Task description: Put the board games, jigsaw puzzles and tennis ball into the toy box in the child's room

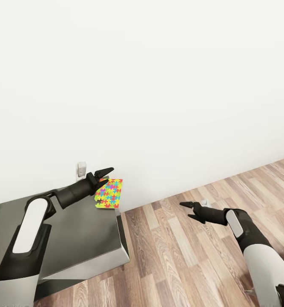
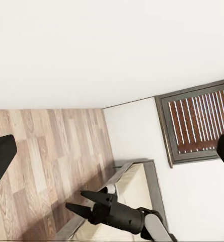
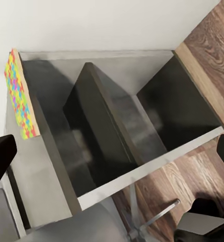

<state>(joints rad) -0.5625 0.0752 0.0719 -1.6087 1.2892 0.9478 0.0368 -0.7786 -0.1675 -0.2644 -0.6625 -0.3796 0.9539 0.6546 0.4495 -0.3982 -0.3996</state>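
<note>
Fingers: left gripper (image 1: 102,175) is open and empty near 1 puzzle (image 1: 109,194) at the table's (image 1: 84,238) corner; right gripper (image 1: 187,207) is hanging open, empty.
Progress: puzzle is awaiting boxing; other toys unseen.

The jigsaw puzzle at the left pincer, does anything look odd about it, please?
Yes: the jigsaw puzzle hangs past the far corner of the table, by the tips of the left pincer; it is not gripped.

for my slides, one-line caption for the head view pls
Left pincer at a jigsaw puzzle over the table corner; right pincer open above wood floor.
</note>
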